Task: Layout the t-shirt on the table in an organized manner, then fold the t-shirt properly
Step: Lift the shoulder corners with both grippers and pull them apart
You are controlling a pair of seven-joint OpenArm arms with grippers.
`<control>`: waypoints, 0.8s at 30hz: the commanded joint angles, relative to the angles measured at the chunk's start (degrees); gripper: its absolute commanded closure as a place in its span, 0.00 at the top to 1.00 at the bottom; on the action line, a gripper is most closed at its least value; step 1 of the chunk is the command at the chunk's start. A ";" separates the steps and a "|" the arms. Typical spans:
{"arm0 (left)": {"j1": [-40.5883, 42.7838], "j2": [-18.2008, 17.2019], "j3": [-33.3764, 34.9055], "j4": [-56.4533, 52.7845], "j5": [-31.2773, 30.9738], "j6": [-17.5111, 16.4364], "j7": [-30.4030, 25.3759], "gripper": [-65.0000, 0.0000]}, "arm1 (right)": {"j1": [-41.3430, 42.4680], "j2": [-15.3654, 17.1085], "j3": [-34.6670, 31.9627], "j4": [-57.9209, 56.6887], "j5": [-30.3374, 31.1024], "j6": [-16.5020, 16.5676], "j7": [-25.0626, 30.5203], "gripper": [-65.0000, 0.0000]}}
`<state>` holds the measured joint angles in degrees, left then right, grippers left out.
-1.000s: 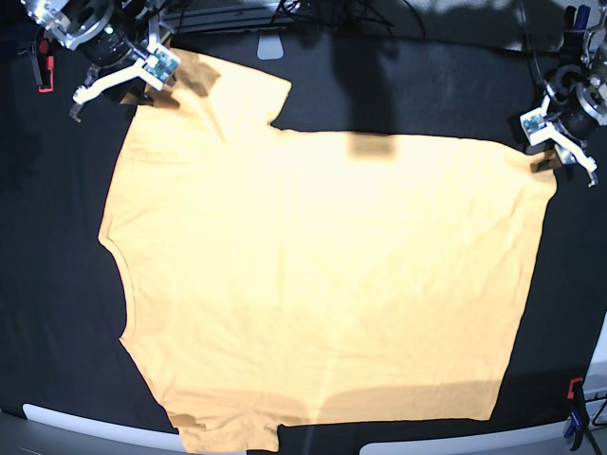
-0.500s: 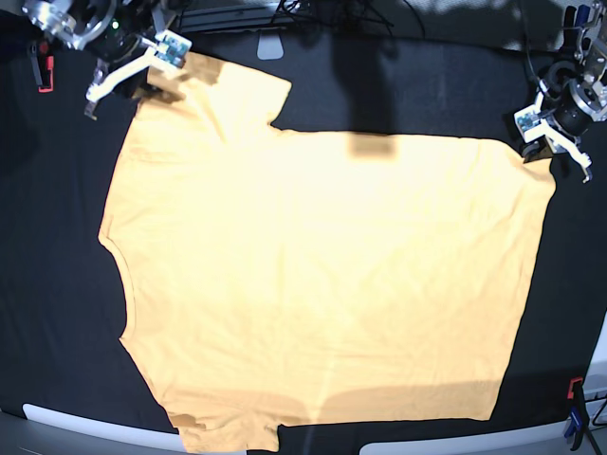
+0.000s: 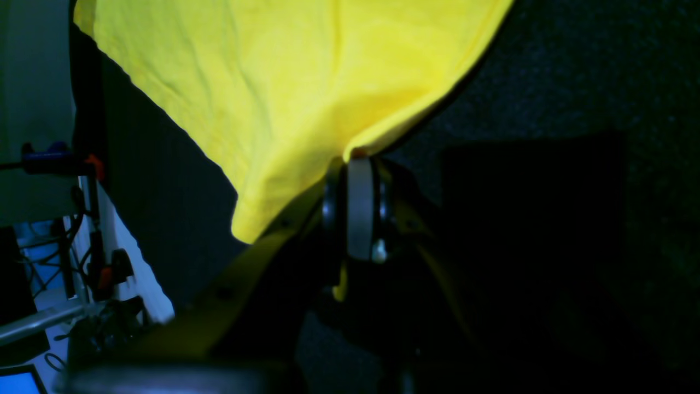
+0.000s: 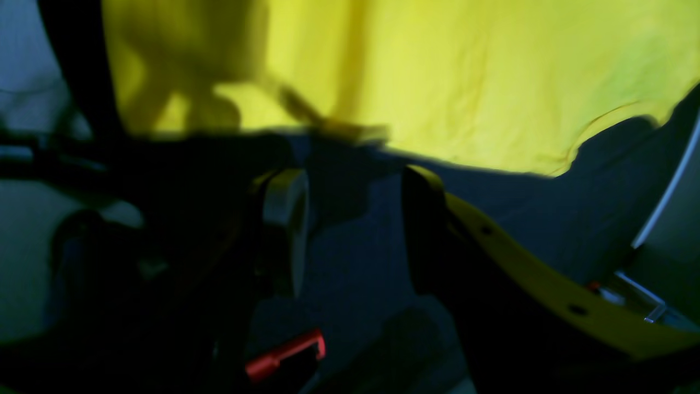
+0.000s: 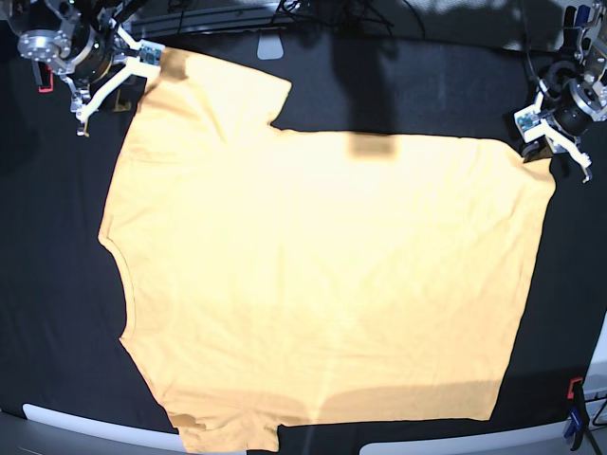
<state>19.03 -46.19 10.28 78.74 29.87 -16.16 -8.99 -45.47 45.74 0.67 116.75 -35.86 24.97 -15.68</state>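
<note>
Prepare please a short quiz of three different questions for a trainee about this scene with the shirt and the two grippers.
1. True or false: the large pale orange-yellow cotton t-shirt lies spread flat on the matte black cloth table.
2. Which gripper is closed on a corner of the t-shirt?
A. the left gripper
B. the right gripper
C. both
3. Fill in: the jaws of the right gripper stand ____, with only black cloth between them.

Key
1. True. In the base view it is spread out almost without wrinkles.
2. A. The left wrist view shows cloth pinched at its tips.
3. Open. The shirt's edge lies just beyond the tips.
</note>
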 commanded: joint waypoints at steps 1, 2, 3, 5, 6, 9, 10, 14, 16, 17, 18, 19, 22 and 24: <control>-0.13 -0.94 -0.37 0.31 0.13 -0.35 0.17 0.00 | 1.44 0.83 -0.76 -0.42 -0.63 -1.38 0.22 0.42; -0.13 -0.94 -0.37 0.31 0.13 -0.35 0.17 0.00 | 2.84 0.76 -2.14 -1.70 -1.05 -1.90 0.20 0.42; -0.11 -0.94 -0.37 0.31 0.13 -0.35 0.17 0.00 | 4.24 0.76 -3.69 -2.97 -1.75 -2.78 0.04 0.42; -0.13 -0.92 -0.37 0.31 0.13 -0.37 0.37 0.00 | 7.54 0.76 -6.84 -5.01 -1.95 -5.16 -1.38 0.42; -0.13 -0.79 -0.37 0.31 0.13 -0.35 0.46 0.00 | 9.18 0.76 -8.26 -5.79 -1.92 -5.79 -2.08 0.42; -0.11 -0.44 -0.37 0.31 0.11 -0.35 0.52 0.00 | 13.09 0.79 -12.11 -7.26 -1.92 -5.77 -3.43 0.42; -0.13 -0.28 -0.37 0.31 0.13 -0.35 0.59 0.00 | 13.92 0.76 -13.29 -7.45 -1.92 -5.73 -3.45 0.42; -0.11 -0.31 -0.37 0.31 0.13 -0.37 0.57 0.00 | 15.89 0.74 -17.44 -7.50 -1.92 -5.73 -3.69 0.42; -0.13 -0.31 -0.37 0.31 0.13 -0.35 0.57 0.00 | 16.52 0.74 -19.06 -7.50 -1.92 -5.73 -3.89 0.42; -0.11 -0.31 -0.37 0.31 0.13 -0.35 0.57 0.00 | 16.76 0.74 -19.65 -7.50 -1.92 -5.73 -3.93 0.42; -0.11 -0.31 -0.37 0.31 0.13 -0.35 0.57 0.00 | 16.85 0.74 -20.09 -7.50 -1.92 -5.73 -4.07 0.41; -0.11 -0.31 -0.37 0.31 0.13 -0.35 0.57 0.00 | 16.90 0.74 -20.35 -7.50 -1.90 -5.73 -4.33 0.38; -0.11 -0.31 -0.37 0.31 0.11 -0.35 0.57 0.00 | 16.90 0.74 -20.41 -7.50 -1.90 -5.75 -6.36 0.19; -0.11 -0.31 -0.37 0.31 0.11 -0.37 0.57 0.00 | 16.90 0.76 -20.41 -7.50 -1.92 -5.92 -8.28 0.03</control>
<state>19.03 -45.56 10.28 78.74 29.85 -16.14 -8.60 -28.60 45.67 -20.01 108.73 -37.47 19.44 -23.79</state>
